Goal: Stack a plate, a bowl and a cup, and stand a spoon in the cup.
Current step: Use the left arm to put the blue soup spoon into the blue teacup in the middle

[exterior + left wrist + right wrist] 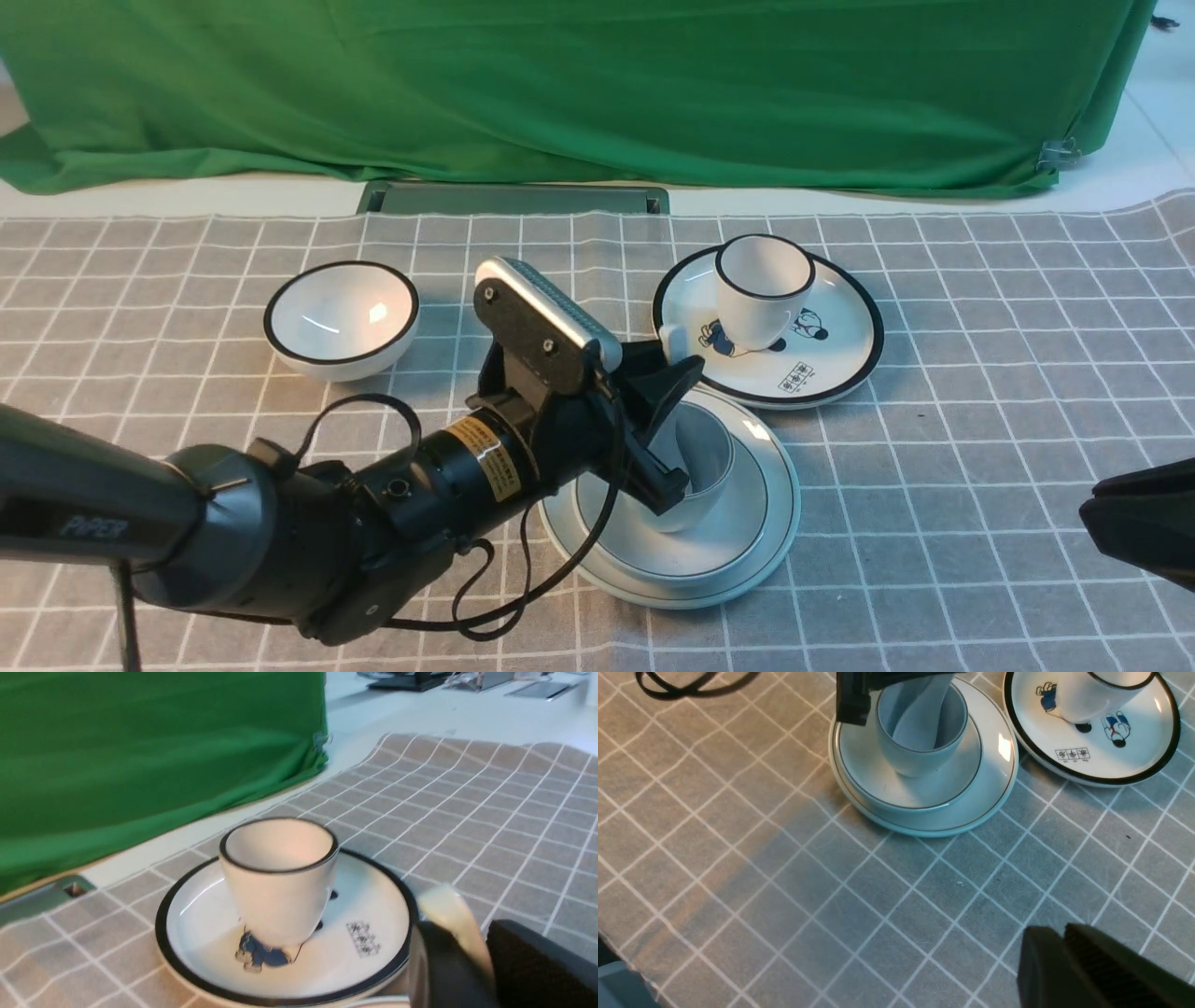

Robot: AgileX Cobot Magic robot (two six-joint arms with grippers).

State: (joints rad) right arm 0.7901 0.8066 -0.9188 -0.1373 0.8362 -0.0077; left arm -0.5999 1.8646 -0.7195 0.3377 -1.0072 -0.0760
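The pale grey-blue plate point(780, 527) lies on the checked cloth with the shallow bowl point(742, 532) in it and the small cup point(711, 459) upright in the bowl. The white spoon point(920, 723) has its scoop down inside the cup point(920, 760). Its handle point(451, 914) rises between the fingers of my left gripper point(681, 434), leaning on one finger with a sliver of cloth showing beside the other. The jaws stand a little apart. My right gripper point(1064, 933) is shut and empty, low at the right, apart from the stack.
A black-rimmed plate with cartoon figures point(840, 350) sits right behind the stack, and a black-rimmed white cup point(764, 285) stands on it. A deep white bowl with a black rim point(341, 317) stands at the back left. A green drape point(597, 93) closes the far side.
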